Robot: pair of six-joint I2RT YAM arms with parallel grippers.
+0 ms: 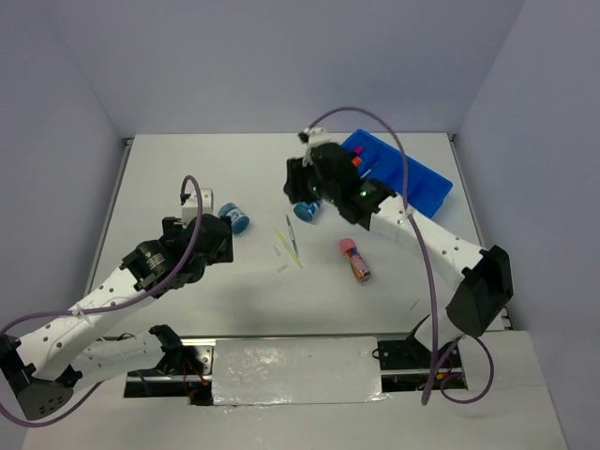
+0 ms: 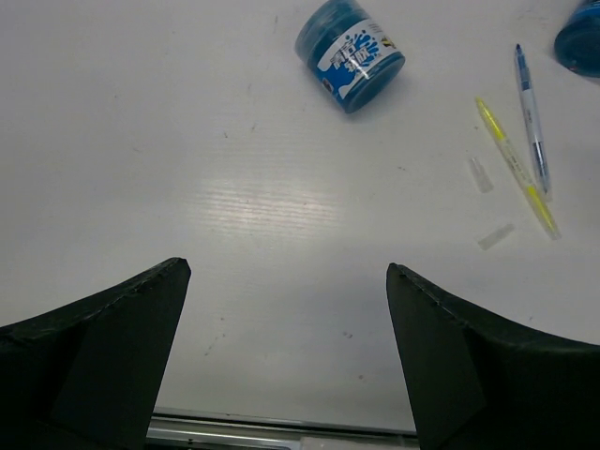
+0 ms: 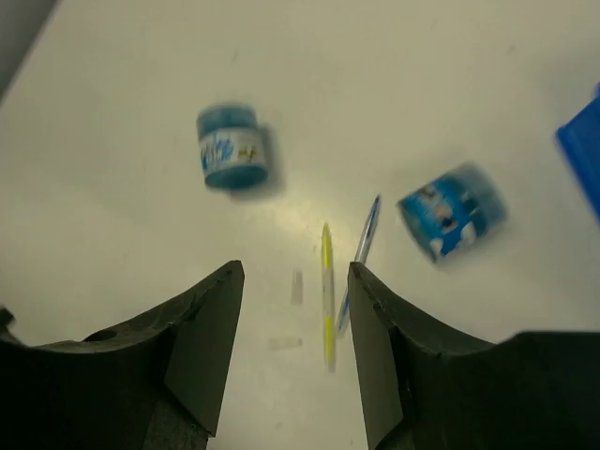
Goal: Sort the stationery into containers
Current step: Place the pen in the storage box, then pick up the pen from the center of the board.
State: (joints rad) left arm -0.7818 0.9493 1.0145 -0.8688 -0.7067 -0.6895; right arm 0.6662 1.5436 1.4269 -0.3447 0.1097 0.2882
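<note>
Two round blue tubs lie on the white table, one (image 1: 234, 220) by my left arm and the other (image 1: 307, 209) just under my right gripper (image 1: 302, 190). A thin yellow pen (image 1: 294, 247) and a blue pen (image 1: 290, 228) lie between them, with tiny white pieces (image 1: 278, 251) beside. A pink-gold cylinder (image 1: 355, 260) lies further right. The blue divided tray (image 1: 417, 178) at the back right holds highlighters (image 1: 357, 159). My right gripper (image 3: 294, 267) hangs open and empty over the pens (image 3: 327, 291). My left gripper (image 2: 287, 267) is wide open and empty, short of a tub (image 2: 350, 52).
The table's metal near edge (image 2: 281, 427) shows just behind my left fingers. The tray's corner (image 3: 586, 150) enters the right wrist view at the right. Grey walls close the table at the back and sides.
</note>
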